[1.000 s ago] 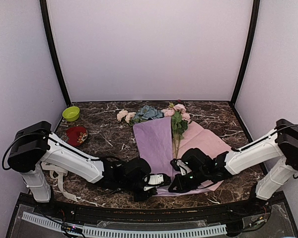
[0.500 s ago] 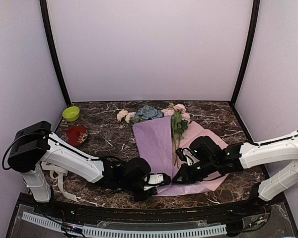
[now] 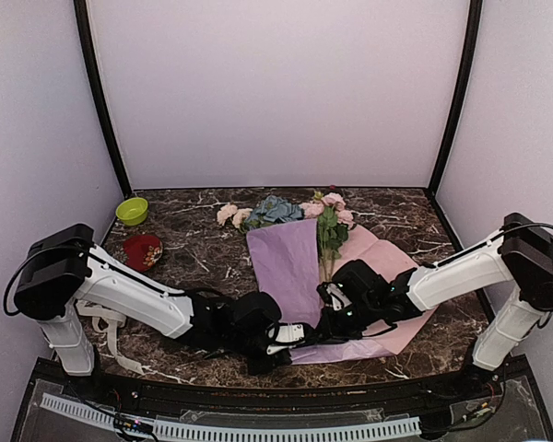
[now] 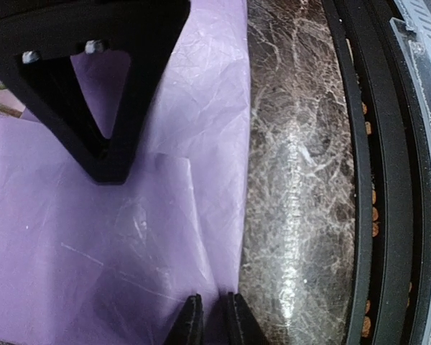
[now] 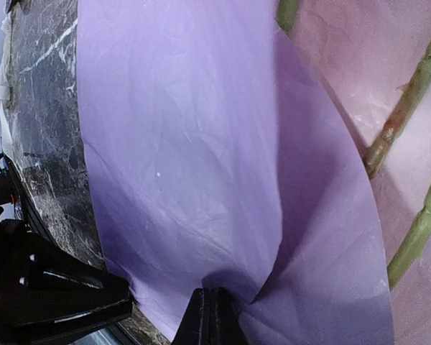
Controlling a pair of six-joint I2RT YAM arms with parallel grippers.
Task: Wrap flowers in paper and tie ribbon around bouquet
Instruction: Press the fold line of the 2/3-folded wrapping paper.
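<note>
Step in hand, as we judge it: folding the lilac flap of the paper (image 3: 290, 262) over the stems.

Left pincer (image 4: 214, 325): nearly closed. The paper's near edge runs in between its tips, so it looks to be nipping that edge where the sheet meets the bare desk (image 4: 294, 215).

Right pincer (image 5: 212, 316): fully closed, with creases fanning from its tip. We take it to be pinching the lilac flap, which curls up off the pink face.

The flowers (image 3: 330, 230) lie down the sheet's middle, heads at the far end. The stems are near the right pincer but clear of it.

To do it well: use the left hold as an anchor and carry the flap low across the stems without dragging them. Thin paper will likely tear if the two holds pull apart. Both pincers sit close together at the near edge, so we would watch for a collision.
</note>
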